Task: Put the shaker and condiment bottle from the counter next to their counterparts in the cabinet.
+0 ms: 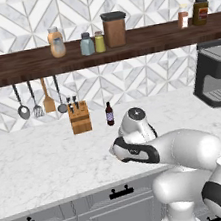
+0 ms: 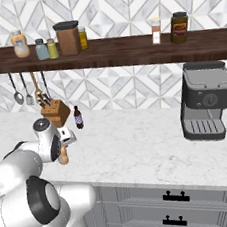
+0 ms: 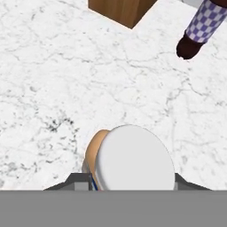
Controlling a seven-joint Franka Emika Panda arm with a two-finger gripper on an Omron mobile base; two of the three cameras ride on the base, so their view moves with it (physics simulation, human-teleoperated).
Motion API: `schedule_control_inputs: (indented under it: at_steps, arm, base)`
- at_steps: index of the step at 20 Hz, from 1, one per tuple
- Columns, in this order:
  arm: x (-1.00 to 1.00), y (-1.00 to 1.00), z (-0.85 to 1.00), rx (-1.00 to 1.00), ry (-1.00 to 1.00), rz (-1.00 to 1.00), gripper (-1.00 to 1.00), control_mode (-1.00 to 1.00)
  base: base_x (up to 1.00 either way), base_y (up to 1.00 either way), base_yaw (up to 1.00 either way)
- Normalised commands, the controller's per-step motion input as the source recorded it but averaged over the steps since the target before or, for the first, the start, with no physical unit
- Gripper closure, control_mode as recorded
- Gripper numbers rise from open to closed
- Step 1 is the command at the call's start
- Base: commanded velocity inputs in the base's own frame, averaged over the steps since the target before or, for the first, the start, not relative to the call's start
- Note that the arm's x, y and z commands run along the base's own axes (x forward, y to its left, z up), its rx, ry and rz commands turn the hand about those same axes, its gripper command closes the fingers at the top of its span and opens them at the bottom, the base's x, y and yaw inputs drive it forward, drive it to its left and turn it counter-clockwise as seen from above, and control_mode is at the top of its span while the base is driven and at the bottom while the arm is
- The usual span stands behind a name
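Note:
The condiment bottle (image 3: 95,153), orange-tan with a pale cap, stands on the marble counter (image 1: 44,158). My gripper (image 3: 131,182) reaches down over it, and its dark fingers press both sides of the cap. From the right base view the bottle (image 2: 63,156) pokes out below my gripper (image 2: 64,141). On the cabinet (image 1: 147,41) plank, the blue-grey shaker (image 1: 87,44) stands right beside the yellow-green counterpart shaker (image 1: 99,42). The counterpart orange bottle (image 1: 56,42) is a little further left on the plank.
A wooden knife block (image 1: 80,118) and a slim dark bottle (image 1: 109,114) stand just behind the gripper by the wall. Utensils (image 1: 35,101) hang under the plank. A brown canister (image 1: 114,29) sits right of the shakers. A coffee machine (image 2: 206,99) occupies the right counter.

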Motion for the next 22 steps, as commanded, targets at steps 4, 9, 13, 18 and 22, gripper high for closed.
schedule_control_inputs:
  at_steps: [4, 9, 13, 18, 22]
  arm:
    - [-0.02, 0.00, -0.05, 0.00, -0.07, 0.00, 1.00, -1.00]
    - [-0.18, 0.01, 0.40, 0.00, -0.19, 0.00, 1.00, -1.00]
    - [-0.22, 0.01, 0.56, 0.00, -0.19, 0.00, 1.00, -1.00]
    - [-0.15, 0.00, 0.54, 0.02, -0.11, 0.00, 1.00, -1.00]
    - [0.00, 0.00, 0.61, 0.08, -0.01, 0.00, 1.00, -1.00]
  base:
    - [0.00, 0.00, 0.00]
    - [0.00, 0.00, 0.00]
    - [0.00, 0.00, 0.00]
    - [0.00, 0.00, 0.00]
    - [0.00, 0.00, 0.00]
